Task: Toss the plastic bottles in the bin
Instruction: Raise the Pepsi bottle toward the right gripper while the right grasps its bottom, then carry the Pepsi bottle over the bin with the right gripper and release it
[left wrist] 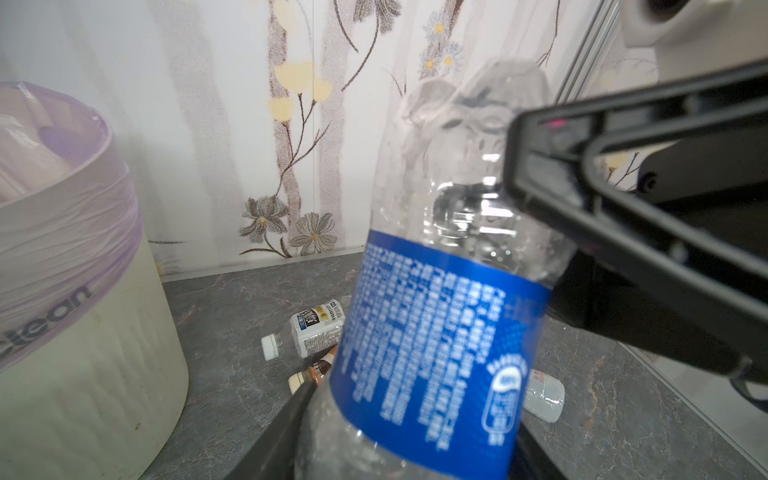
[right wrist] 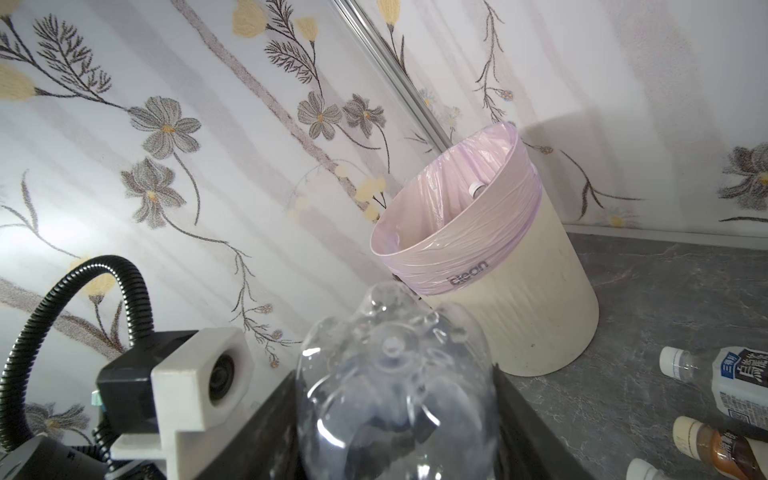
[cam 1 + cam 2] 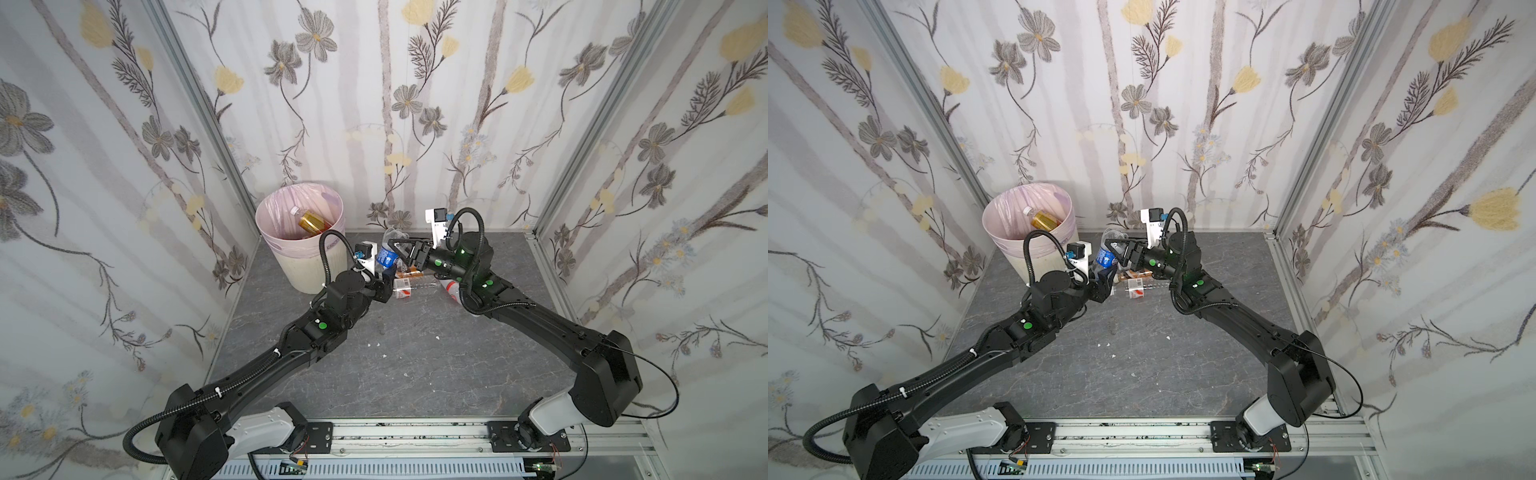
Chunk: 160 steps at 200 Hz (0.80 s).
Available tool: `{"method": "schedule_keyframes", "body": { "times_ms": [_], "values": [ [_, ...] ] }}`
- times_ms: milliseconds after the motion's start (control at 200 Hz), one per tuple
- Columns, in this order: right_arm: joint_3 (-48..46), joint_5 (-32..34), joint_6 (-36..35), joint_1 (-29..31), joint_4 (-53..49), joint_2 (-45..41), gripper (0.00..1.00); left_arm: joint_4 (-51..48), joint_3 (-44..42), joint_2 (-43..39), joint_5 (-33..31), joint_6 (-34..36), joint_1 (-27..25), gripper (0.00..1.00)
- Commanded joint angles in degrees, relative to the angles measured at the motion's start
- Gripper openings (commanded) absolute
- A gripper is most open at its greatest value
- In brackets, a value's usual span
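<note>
The job reads as partly done. The bin (image 3: 297, 270) stands at the back left of the counter (image 3: 395, 357), and inside its pink liner lies a gold bottle (image 3: 313, 222) with a white cap (image 3: 295, 211); whatever sits deeper is hidden.

One clear blue-labelled bottle (image 1: 436, 332) is up in the air just beside the bin, tilted, with both arms on it. The left hand (image 1: 415, 419) is opening round its lower end. The right hand (image 3: 402, 249) has its fingers (image 2: 523, 419) set against either side of the base (how firmly each one grips I cannot tell). It looks like a pass from one arm to the other, and this bottle has not yet gone in.

More bottles lie on the counter under and behind the two hands: a white-labelled bottle (image 1: 316, 328), a brown bottle (image 1: 316, 372), a small clear one (image 1: 544, 395) and a red-and-white one (image 3: 451, 289) beside the right arm. So several throws remain, at a guess more than have been made.

The counter is grey, marbled and matt, with a few white scraps (image 3: 376, 345) on its open middle. Floral wallpaper (image 3: 395, 104) covers the three walls of the booth, and a metal rail (image 3: 395, 434) along the front carries both arm bases.
</note>
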Motion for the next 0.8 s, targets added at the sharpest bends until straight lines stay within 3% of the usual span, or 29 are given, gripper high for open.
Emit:
{"method": "schedule_keyframes", "body": {
  "times_ms": [0,115,380,605,794],
  "values": [
    [1.7,1.0,-0.1,0.2,0.7,1.6,0.56,2.9,-0.2,-0.4,1.0,1.3,-0.1,0.62],
    [3.6,1.5,-0.6,0.3,0.2,3.4,0.50,2.7,-0.4,-0.7,-0.4,1.9,-0.1,0.70],
    [10.5,2.0,-2.1,0.6,-1.3,8.4,0.49,-0.1,0.6,-1.3,-4.7,2.8,0.4,1.00],
    [18.7,4.7,-6.4,0.6,-2.4,13.9,0.49,-7.0,2.6,-4.6,-6.4,1.0,4.8,1.00],
    [31.1,6.9,-10.5,1.5,-1.6,21.1,0.49,-11.8,5.5,-9.5,-2.1,-4.8,14.4,1.00]
  ]
}}
